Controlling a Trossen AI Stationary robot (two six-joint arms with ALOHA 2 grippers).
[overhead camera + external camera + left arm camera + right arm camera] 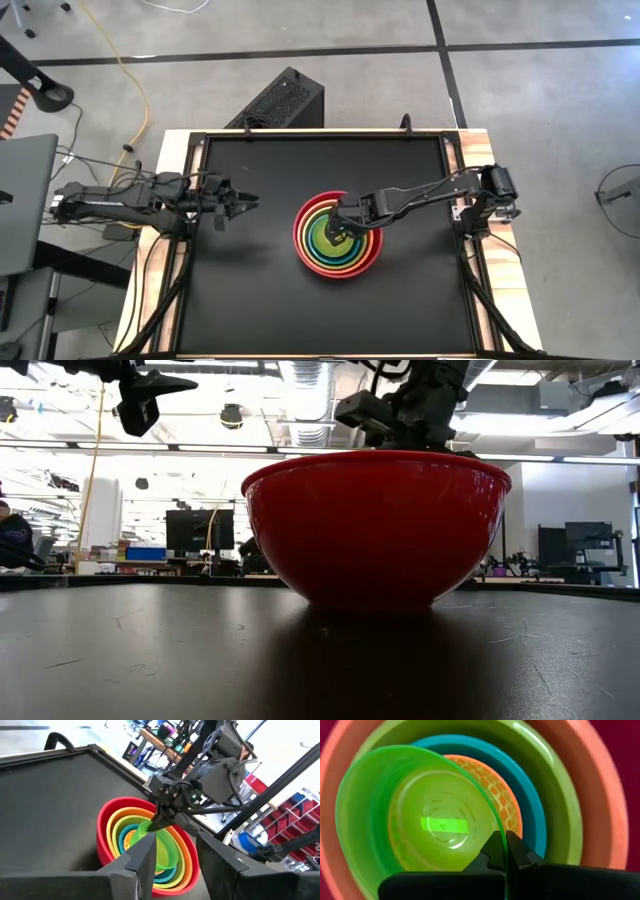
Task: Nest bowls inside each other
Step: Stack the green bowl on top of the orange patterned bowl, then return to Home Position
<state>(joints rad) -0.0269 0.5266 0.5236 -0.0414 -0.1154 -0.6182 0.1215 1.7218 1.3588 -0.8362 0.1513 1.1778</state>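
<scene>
- Right tool (506, 854): seen closed on the rim of the bright green bowl (427, 810), one finger inside the wall and one outside; this smallest bowl is held tilted over the stack, not yet seated flat.
- Dotted yellow bowl (492, 790): shown directly behind the green one, partly covered by it, already resting in the teal blue bowl (527, 795).
- Olive green bowl (560, 795) and orange bowl (600, 785): drawn as successive rings around the teal one, each seated inside the next larger.
- Red-pink bowl (301, 240): the outermost vessel, standing upright near the middle of the dark surface (250, 300); in the low view only its red wall is visible, with the right arm entering from above the rim.
- Progress, as judged: five bowls appear nested; only the last remains, and it is already within the mouth of the stack. What is left is judged to be lowering and levelling the green bowl into the dotted yellow one, release, and withdrawal.
- Risk, as judged: a release while tilted may leave the green bowl leaning on the yellow rim.
- Left tool (240, 203): held open and empty, well apart from the stack, toward the left of the surface, taking no part.
</scene>
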